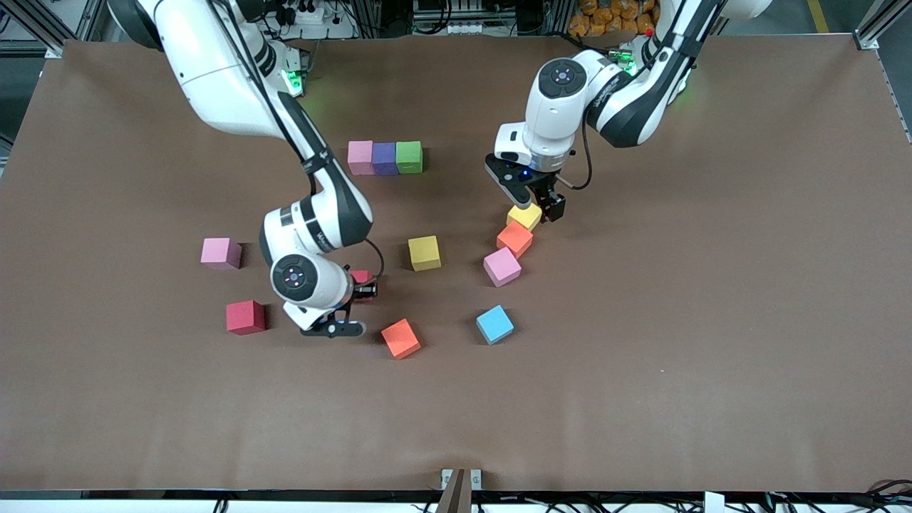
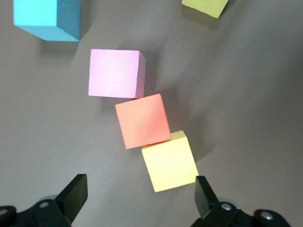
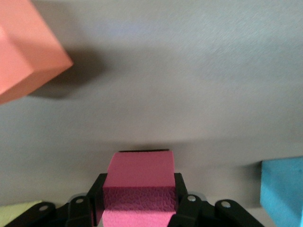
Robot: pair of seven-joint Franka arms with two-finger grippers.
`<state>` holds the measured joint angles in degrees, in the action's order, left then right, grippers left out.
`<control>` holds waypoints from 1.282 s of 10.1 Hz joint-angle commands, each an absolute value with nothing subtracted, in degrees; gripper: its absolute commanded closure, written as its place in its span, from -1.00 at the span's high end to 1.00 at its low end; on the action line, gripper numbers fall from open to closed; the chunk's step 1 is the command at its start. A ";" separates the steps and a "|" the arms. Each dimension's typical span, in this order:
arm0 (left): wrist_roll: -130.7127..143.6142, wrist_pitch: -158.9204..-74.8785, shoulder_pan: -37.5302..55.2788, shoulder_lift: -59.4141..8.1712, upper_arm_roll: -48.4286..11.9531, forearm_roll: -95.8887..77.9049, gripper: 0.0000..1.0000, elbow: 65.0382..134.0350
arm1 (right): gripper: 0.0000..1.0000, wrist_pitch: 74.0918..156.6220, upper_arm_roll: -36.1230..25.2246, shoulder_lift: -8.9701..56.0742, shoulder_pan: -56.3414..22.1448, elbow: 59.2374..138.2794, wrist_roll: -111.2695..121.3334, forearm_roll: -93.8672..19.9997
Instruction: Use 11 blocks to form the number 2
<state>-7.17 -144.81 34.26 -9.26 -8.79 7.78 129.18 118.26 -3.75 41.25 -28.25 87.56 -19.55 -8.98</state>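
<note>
Clamping a small matte hot-pink foam cube (image 3: pixel 139 182) between its fingers, the right gripper (image 1: pixel 360 283) is hiding most of it in the front view. The left gripper (image 2: pixel 142 198), jaws apart, is hovering over a yellow foam cube (image 2: pixel 169 161) touching an orange one (image 2: pixel 143 120); a row of pink, purple and green cubes (image 1: pixel 385 157) is sitting well apart from both.

pink block (image 1: pixel 221 253), red block (image 1: pixel 245 317), brown table (image 1: pixel 712 285)

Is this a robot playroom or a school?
More likely a robot lab. Two white robot arms, the left arm and the right arm, are mounted at a brown table with foam blocks, with metal frame rails and cables around it.
</note>
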 commanded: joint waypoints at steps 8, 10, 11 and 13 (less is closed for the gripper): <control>0.44 -169.89 34.19 -17.31 -9.23 8.96 1.00 139.48 | -1.00 126.36 -4.13 19.88 -47.01 115.97 -30.50 -9.32; 0.44 -169.89 33.93 -17.40 -9.23 8.96 1.00 139.31 | -1.00 130.50 -4.13 18.72 -49.82 120.66 -32.60 -9.23; 0.44 -169.89 33.93 -17.40 -9.23 8.96 0.92 139.13 | -1.00 132.17 -4.22 18.81 -50.53 122.07 -32.87 -9.23; 0.44 -169.89 32.79 -17.93 -9.23 8.96 0.31 138.96 | -1.00 136.56 -4.22 18.81 -51.68 125.05 -33.66 -9.23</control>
<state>-0.87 -169.15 34.18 -17.71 -9.03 7.78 138.99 133.81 -3.69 21.25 -50.68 121.09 -32.24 -9.00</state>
